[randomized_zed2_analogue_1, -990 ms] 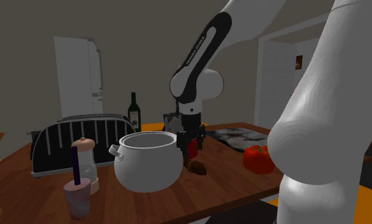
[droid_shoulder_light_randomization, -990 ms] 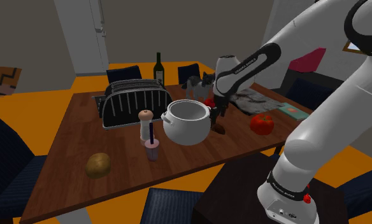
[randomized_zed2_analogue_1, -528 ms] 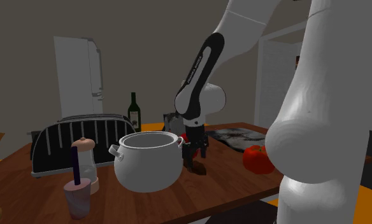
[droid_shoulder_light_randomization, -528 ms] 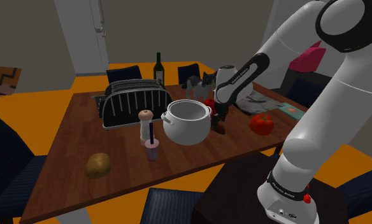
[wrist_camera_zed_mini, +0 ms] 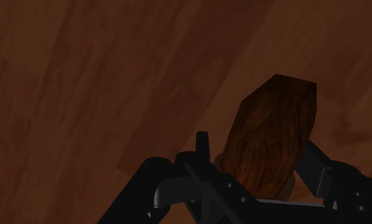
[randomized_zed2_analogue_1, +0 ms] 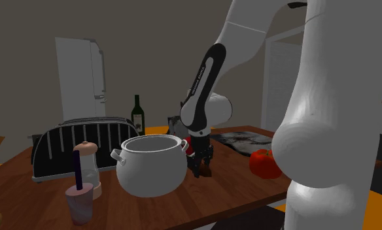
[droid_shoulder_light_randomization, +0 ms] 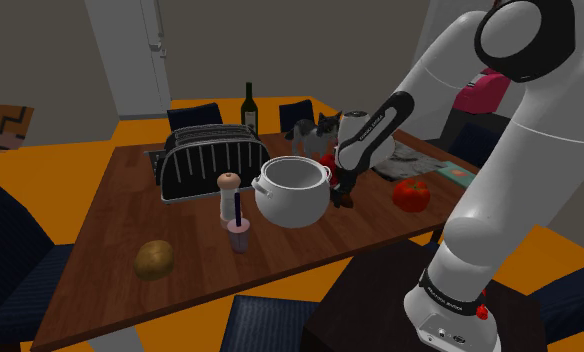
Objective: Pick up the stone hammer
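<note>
The hammer (wrist_camera_zed_mini: 274,137) is a small brown piece with a wood-like grain, lying on the wooden table (droid_shoulder_light_randomization: 140,215) just beside the white pot (droid_shoulder_light_randomization: 294,190). My black gripper (wrist_camera_zed_mini: 261,162) is down at the tabletop, its two fingers clasping the brown piece from both sides. In the shoulder view the gripper (droid_shoulder_light_randomization: 342,196) sits low at the pot's right side, covering most of the hammer. In the second exterior view the gripper (randomized_zed2_analogue_1: 201,170) touches down right of the pot (randomized_zed2_analogue_1: 152,164); the hammer (randomized_zed2_analogue_1: 206,174) peeks out below the fingers.
A red tomato-like thing (droid_shoulder_light_randomization: 412,193) lies close to the right of the gripper. A striped toaster (droid_shoulder_light_randomization: 212,160), a wine bottle (droid_shoulder_light_randomization: 249,107), a pepper mill (droid_shoulder_light_randomization: 228,195), a small cup with a purple stick (droid_shoulder_light_randomization: 239,234) and a potato (droid_shoulder_light_randomization: 154,259) stand further left.
The arm has sunk toward the table, bringing the gripper down over the hammer. The fingers, open a second ago, have closed on it.
</note>
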You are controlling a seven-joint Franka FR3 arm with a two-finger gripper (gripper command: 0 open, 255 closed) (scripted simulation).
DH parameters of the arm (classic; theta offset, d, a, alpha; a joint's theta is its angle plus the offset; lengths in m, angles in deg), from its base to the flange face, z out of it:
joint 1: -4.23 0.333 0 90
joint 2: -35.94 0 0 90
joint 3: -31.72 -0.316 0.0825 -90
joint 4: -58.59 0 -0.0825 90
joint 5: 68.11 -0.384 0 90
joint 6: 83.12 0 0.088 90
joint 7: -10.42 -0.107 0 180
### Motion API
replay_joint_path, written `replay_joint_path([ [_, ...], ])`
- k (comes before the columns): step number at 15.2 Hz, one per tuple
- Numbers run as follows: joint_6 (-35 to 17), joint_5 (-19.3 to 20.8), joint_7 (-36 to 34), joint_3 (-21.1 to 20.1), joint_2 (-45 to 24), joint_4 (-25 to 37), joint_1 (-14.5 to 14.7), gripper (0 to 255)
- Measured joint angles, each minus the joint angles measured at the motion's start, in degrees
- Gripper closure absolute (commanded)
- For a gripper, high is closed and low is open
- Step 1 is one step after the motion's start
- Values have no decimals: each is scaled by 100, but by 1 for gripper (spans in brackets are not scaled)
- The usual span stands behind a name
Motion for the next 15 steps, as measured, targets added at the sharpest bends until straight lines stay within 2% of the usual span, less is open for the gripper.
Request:
replay_joint_path([
  [8,-87,-16,-106,-22,-53,26,29,255],
  [15,515,-39,-102,-72,516,68,78,255],
])
